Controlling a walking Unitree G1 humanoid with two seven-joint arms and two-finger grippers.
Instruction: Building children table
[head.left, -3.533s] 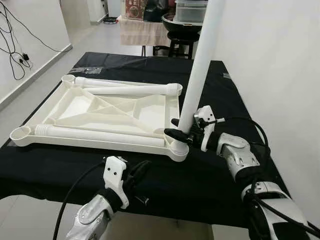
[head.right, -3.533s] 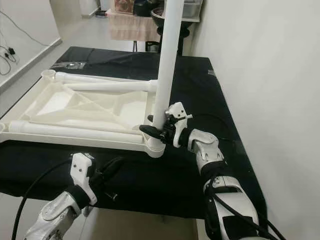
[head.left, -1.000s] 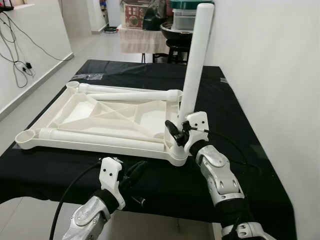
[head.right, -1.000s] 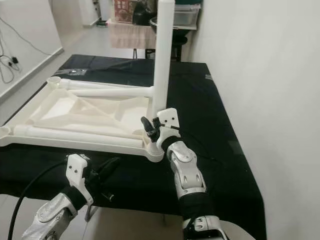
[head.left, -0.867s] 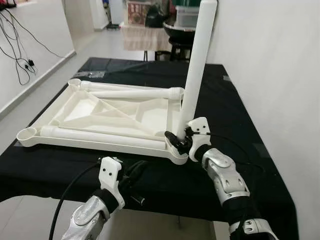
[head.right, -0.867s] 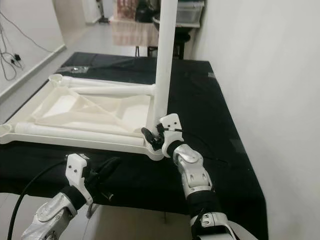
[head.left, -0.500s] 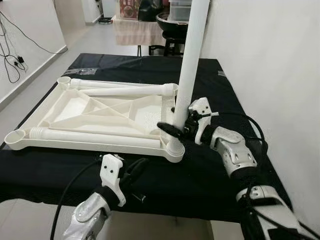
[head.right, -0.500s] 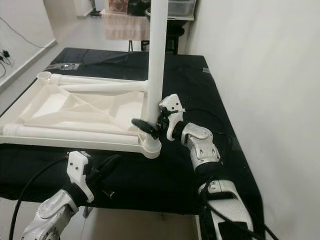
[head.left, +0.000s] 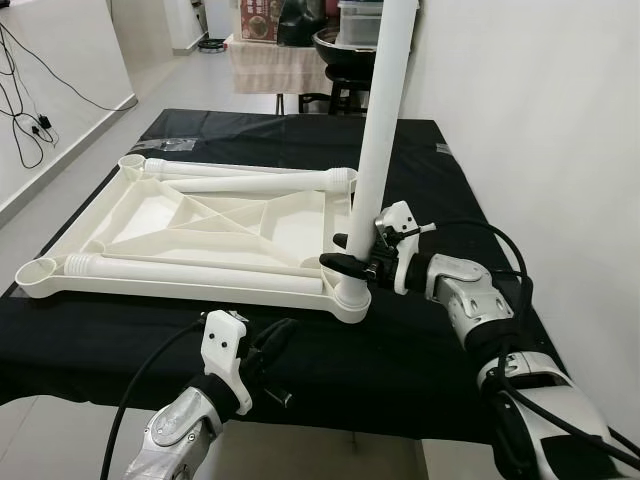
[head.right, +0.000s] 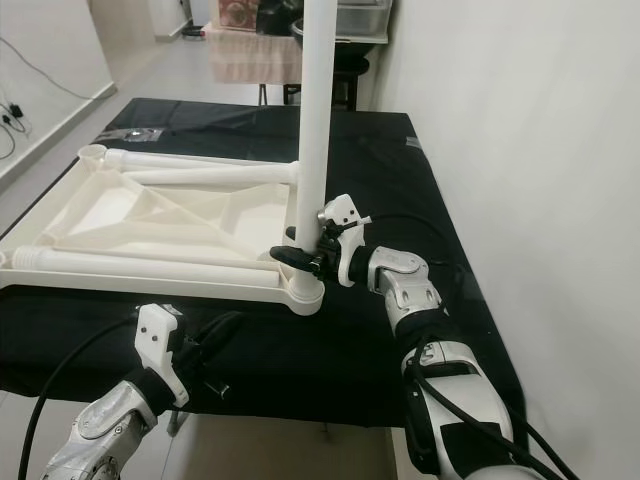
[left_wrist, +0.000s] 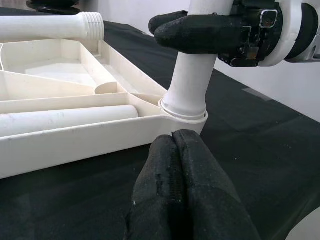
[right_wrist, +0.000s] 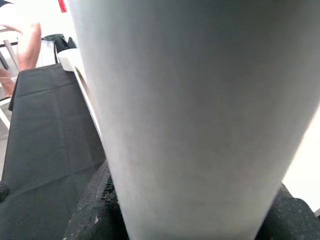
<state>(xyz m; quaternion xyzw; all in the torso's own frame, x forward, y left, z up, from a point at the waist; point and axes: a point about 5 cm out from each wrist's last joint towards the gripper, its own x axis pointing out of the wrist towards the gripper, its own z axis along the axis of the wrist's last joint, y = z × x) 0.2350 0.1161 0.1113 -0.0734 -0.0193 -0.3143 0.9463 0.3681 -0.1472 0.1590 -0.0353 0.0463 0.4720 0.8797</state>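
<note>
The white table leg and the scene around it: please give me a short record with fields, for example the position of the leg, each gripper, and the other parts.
standing leg: upright in the near right corner socket of the tabletop
tabletop: upside down on the black cloth
right gripper: shut on standing leg, low near the socket
left gripper: shut, holds nothing, near the front edge
loose legs: three, lying across the tabletop

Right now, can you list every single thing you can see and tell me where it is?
tabletop: 1, white, upside down on the black cloth
upright leg: 1, white, standing in the tabletop's near right corner socket
loose legs: 3, white, lying in the tabletop
black cloth: 1, covering the work table
cables: black, on the far left wall
right gripper: shut on the upright leg, low down
left gripper: shut, before the near table edge
</note>
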